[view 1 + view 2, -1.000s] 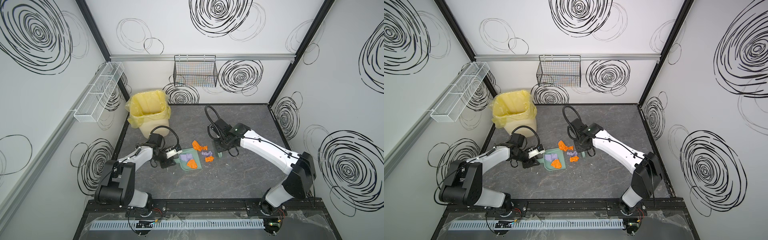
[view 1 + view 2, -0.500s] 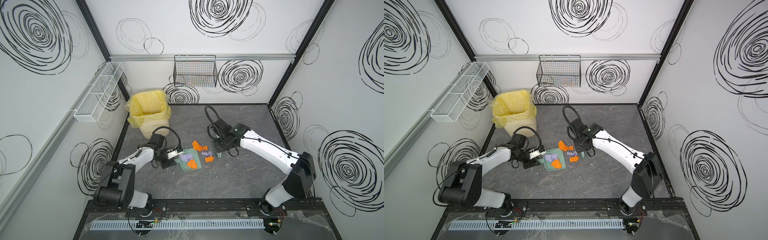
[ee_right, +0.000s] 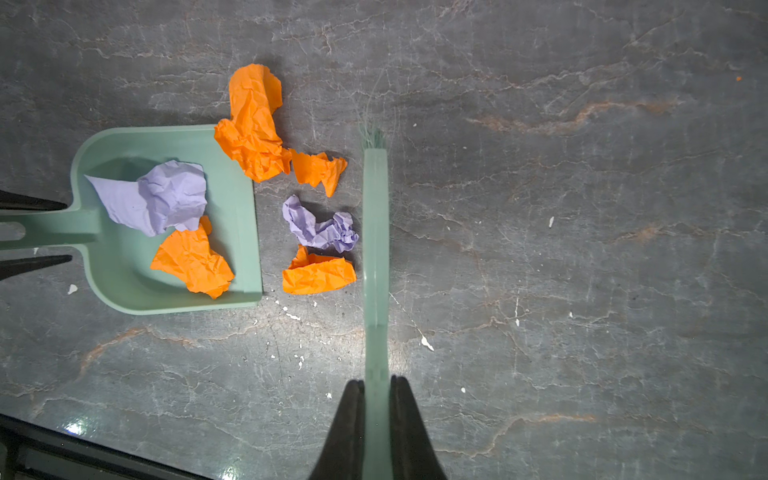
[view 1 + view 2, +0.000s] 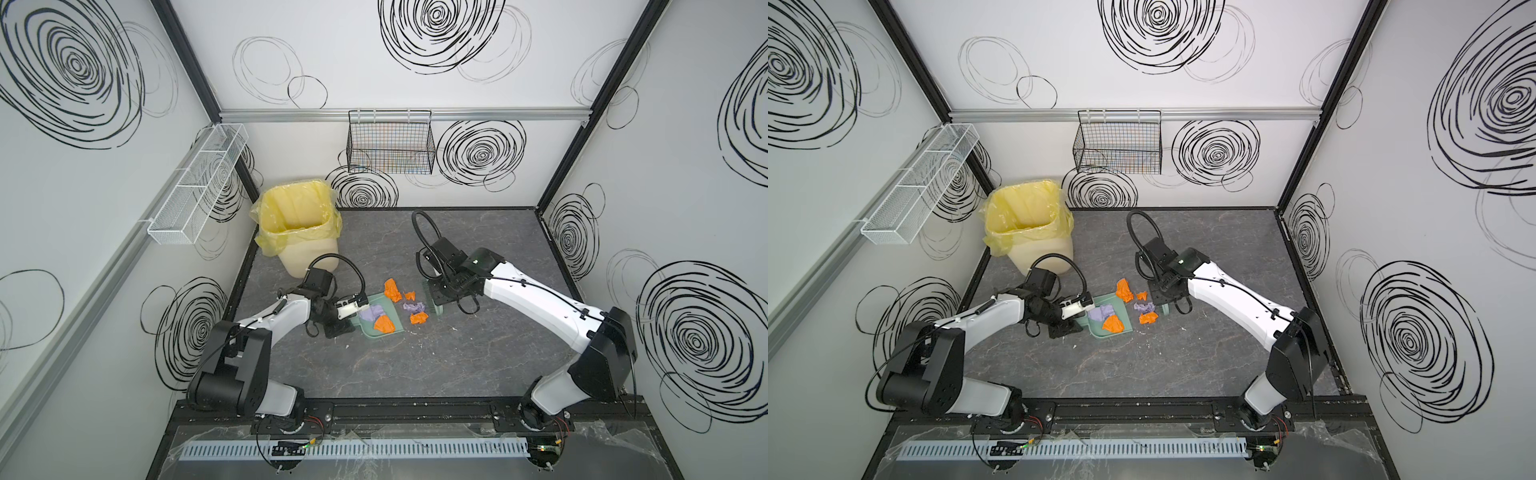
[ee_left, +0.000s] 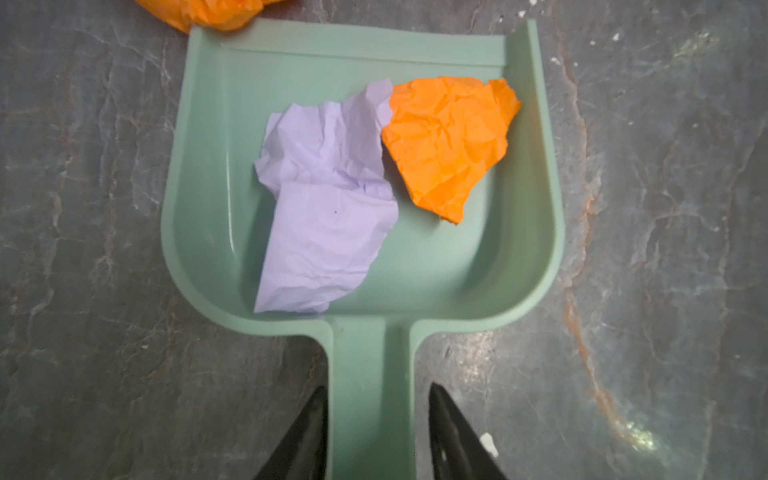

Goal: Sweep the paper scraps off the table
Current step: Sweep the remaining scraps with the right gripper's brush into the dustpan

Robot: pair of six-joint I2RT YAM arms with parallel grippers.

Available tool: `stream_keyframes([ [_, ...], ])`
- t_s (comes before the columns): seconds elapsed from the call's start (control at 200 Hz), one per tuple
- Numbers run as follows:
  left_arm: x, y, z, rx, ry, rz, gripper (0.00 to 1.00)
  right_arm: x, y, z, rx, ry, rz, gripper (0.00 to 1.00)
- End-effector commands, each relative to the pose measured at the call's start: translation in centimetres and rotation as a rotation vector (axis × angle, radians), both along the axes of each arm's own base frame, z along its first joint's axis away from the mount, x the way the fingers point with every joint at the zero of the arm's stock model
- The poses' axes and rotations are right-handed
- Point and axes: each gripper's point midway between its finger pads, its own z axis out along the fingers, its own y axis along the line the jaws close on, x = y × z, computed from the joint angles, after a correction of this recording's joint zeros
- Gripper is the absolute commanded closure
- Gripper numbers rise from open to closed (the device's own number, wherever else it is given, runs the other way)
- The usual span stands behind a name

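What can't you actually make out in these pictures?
- Most brush bristles: hidden beneath the brush's own back, right wrist view.
- Whether the left gripper clamps the dustpan handle: contact cut off by the left wrist view's edge.
- The black wire basket contents: too small behind mesh, both top views.

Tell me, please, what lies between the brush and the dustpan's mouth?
In the right wrist view, four paper scraps: three orange, one lavender; the largest orange scrap overlaps the dustpan's corner.
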Motion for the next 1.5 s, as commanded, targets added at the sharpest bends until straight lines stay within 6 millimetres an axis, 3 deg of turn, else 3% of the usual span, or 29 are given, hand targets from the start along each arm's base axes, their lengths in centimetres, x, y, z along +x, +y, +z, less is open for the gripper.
stream_keyframes([
  [0.0, 0.1, 0.0, -0.5, 0.006, 0.006, 0.006, 0.59, -0.1, -0.2, 0.8, 0.018, -0.025, -0.011, 1.00],
  [0.31, 0.1, -0.1, -0.8, 0.010, 0.021, 0.004, 0.74, -0.3, -0.2, 0.8, 0.030, -0.026, -0.009, 1.00],
  [0.53, 0.1, 0.1, 0.3, -0.015, -0.040, 0.014, 0.85, -0.2, 0.1, 0.9, 0.039, -0.026, -0.008, 1.00],
  [0.715, 0.0, -0.2, 1.3, -0.047, -0.065, 0.028, 0.89, 0.0, 0.4, 1.1, 0.043, -0.026, -0.006, 1.00],
  [0.84, 0.4, -0.2, 1.6, -0.023, -0.082, 0.038, 0.93, 0.6, 0.5, 2.0, 0.046, -0.043, -0.013, 1.00],
  [0.961, -0.6, -0.1, 1.3, 0.029, -0.009, -0.011, 0.95, 1.3, 0.9, 3.2, 0.052, -0.061, -0.014, 1.00],
  [1.001, -0.8, 0.1, 1.4, 0.035, 0.004, -0.019, 0.96, 1.5, 1.1, 3.4, 0.054, -0.062, -0.013, 1.00],
  [1.011, -0.9, 0.1, 1.4, 0.037, 0.006, -0.022, 1.00, 1.6, 1.2, 3.4, 0.055, -0.063, -0.012, 1.00],
  [1.181, -0.9, 1.5, 1.7, 0.096, -0.012, -0.035, 1.00, 2.2, 1.6, 3.6, 0.044, -0.063, -0.001, 1.00],
  [1.316, -0.9, 2.5, 1.5, 0.172, 0.043, -0.083, 1.00, 2.4, 0.9, 3.2, -0.008, -0.055, -0.001, 1.00],
  [1.496, 1.0, 3.0, 2.3, 0.220, 0.057, -0.082, 1.00, 2.7, -2.2, 2.9, -0.211, -0.043, -0.057, 1.00],
])
